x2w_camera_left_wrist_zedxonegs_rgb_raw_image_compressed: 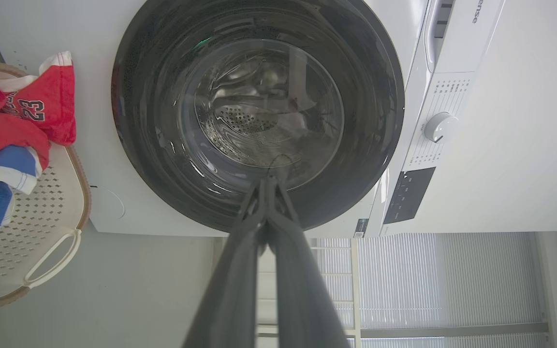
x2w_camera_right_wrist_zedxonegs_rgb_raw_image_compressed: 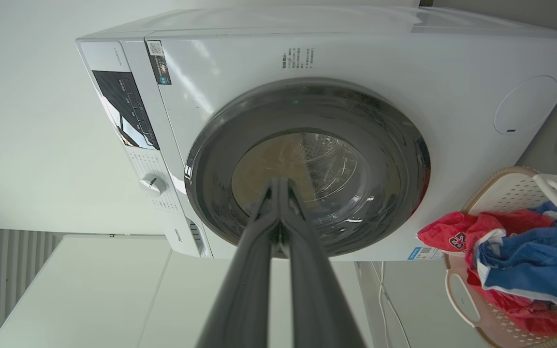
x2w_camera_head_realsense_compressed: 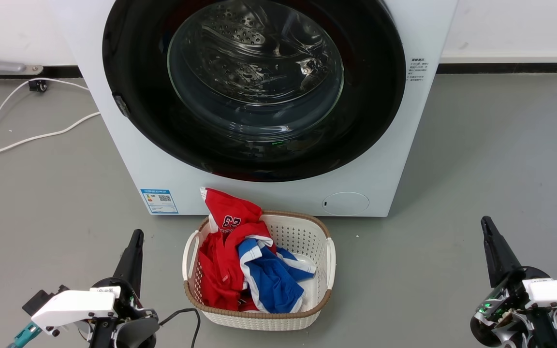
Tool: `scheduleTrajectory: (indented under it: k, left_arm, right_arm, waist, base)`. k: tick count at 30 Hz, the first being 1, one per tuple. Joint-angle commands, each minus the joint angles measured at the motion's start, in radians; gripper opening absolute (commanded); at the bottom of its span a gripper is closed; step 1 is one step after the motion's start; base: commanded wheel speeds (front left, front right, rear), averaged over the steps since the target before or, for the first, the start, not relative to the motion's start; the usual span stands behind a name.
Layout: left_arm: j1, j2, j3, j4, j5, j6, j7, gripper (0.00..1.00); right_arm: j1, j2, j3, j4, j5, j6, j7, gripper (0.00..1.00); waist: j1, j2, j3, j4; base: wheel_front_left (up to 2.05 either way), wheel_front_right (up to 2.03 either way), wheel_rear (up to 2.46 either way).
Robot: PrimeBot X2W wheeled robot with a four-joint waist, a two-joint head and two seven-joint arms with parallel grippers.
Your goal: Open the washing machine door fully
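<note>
Grey floor (x2w_camera_head_realsense_compressed: 476, 169), white washing machine (x2w_camera_head_realsense_compressed: 283, 194) standing on it, laundry basket (x2w_camera_head_realsense_compressed: 302, 232) just before it, white cable (x2w_camera_head_realsense_compressed: 73, 126) leftward.

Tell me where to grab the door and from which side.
Grip the small grey tab on the door's left rim, likely its pull, coming from the robot's left with the left gripper. The door lies shut and flush; its glossy disc and bulging glass offer nothing else to pinch.
</note>
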Motion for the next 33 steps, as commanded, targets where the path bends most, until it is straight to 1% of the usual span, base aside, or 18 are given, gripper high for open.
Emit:
scheduleTrajectory:
  k: [1, 31, 32, 33]
  left_arm:
    - [-0.007, -0.001, 0.002, 0.0, -0.002, -0.004, 0.003, 0.0]
    - [-0.007, -0.001, 0.002, 0.0, -0.002, -0.004, 0.003, 0.0]
    - [0.0, 0.0, 0.0, 0.0, 0.0, 0.0, 0.0, 1.0]
    - [0.002, 0.0, -0.001, 0.004, 0.001, 0.0, -0.001, 1.0]
  right_arm:
    - [-0.012, 0.003, -0.001, 0.001, -0.003, 0.0, 0.002, 0.0]
    - [-0.013, 0.006, -0.005, 0.001, -0.007, 0.0, 0.005, 0.0]
    - [0.0, 0.002, -0.003, 0.0, -0.003, 0.0, 0.003, 1.0]
    - [0.002, 0.002, -0.003, 0.004, -0.003, 0.0, 0.002, 1.0]
  waist:
    - [0.0, 0.0, 0.0, 0.0]
    - [0.0, 0.0, 0.0, 0.0]
    - [0.0, 0.0, 0.0, 0.0]
    - [0.0, 0.0, 0.0, 0.0]
  base:
    - [0.0, 0.0, 0.0]
    - [0.0, 0.0, 0.0]
    - [0.0, 0.0, 0.0]
    - [0.0, 0.0, 0.0]
